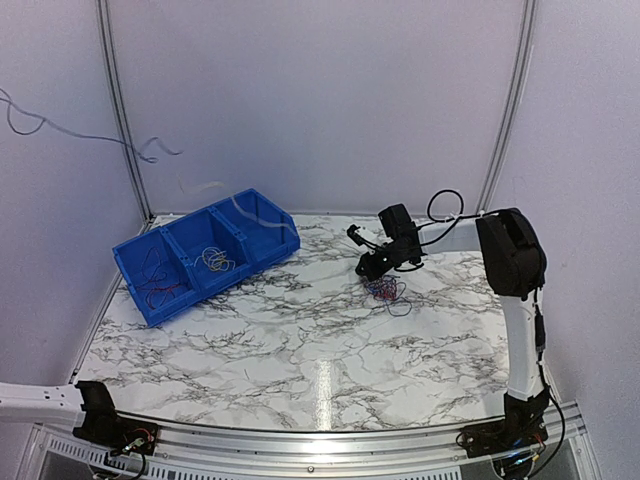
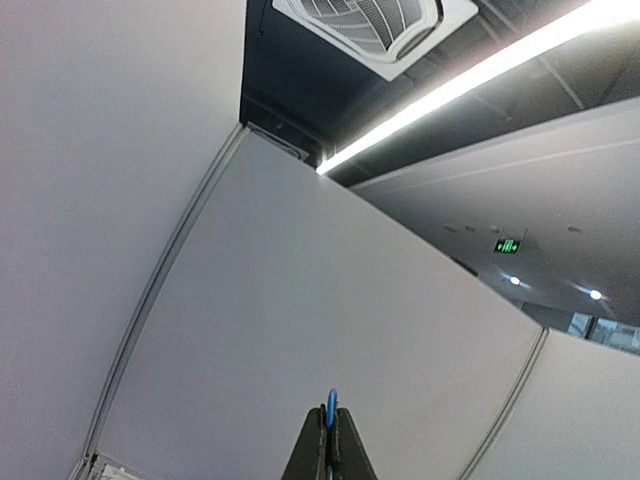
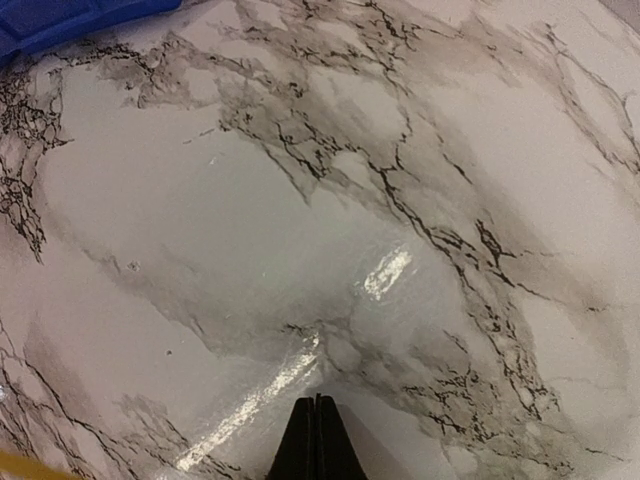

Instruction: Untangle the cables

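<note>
A small tangle of thin red and blue cables lies on the marble table, right of centre. My right gripper hangs just above its left edge. In the right wrist view the gripper is shut with nothing showing between the fingers, over bare marble. My left gripper points up at the white wall and is shut on a thin blue cable. It is out of the top view. Red cables and yellow cables lie in separate bin compartments.
A blue three-compartment bin stands at the back left, and its edge shows in the right wrist view. White walls enclose the table on three sides. The left arm reaches out of the top view from the near left corner, its gripper raised high.
</note>
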Action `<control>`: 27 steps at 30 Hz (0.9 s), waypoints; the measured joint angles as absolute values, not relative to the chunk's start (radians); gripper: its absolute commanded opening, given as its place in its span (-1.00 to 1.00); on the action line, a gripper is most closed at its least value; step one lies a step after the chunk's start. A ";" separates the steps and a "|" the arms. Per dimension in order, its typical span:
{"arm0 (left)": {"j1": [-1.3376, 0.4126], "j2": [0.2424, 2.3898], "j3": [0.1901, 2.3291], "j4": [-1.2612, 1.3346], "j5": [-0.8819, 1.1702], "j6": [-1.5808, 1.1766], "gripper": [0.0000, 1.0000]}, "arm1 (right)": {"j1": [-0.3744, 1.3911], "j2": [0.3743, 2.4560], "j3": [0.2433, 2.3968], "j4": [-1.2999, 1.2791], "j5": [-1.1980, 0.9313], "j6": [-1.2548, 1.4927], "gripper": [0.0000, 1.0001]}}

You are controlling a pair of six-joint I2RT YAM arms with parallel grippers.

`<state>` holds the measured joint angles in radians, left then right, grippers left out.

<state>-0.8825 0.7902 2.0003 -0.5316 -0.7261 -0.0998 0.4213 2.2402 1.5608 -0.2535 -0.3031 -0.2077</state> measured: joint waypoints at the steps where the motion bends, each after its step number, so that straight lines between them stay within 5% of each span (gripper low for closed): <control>1: -0.881 0.788 2.028 -0.521 -0.727 -0.097 -1.00 | 0.421 2.240 1.561 -0.254 -0.303 -0.208 -1.00; 10: -0.877 0.798 2.014 -0.480 -0.735 -0.085 -1.00 | 0.420 2.241 1.567 -0.268 -0.305 -0.205 -1.00; 17: -0.877 0.786 1.732 -0.485 -0.715 -0.147 -1.00 | 0.419 2.230 1.587 -0.342 -0.324 -0.241 0.00; 22: -0.877 0.791 1.554 -0.496 -0.639 -0.232 -1.00 | 0.415 2.136 1.569 -0.472 -0.309 -0.258 0.27; 27: -0.877 0.813 1.397 -0.459 -0.511 -0.313 -1.00 | 0.414 1.936 1.540 -0.539 -0.311 -0.299 0.29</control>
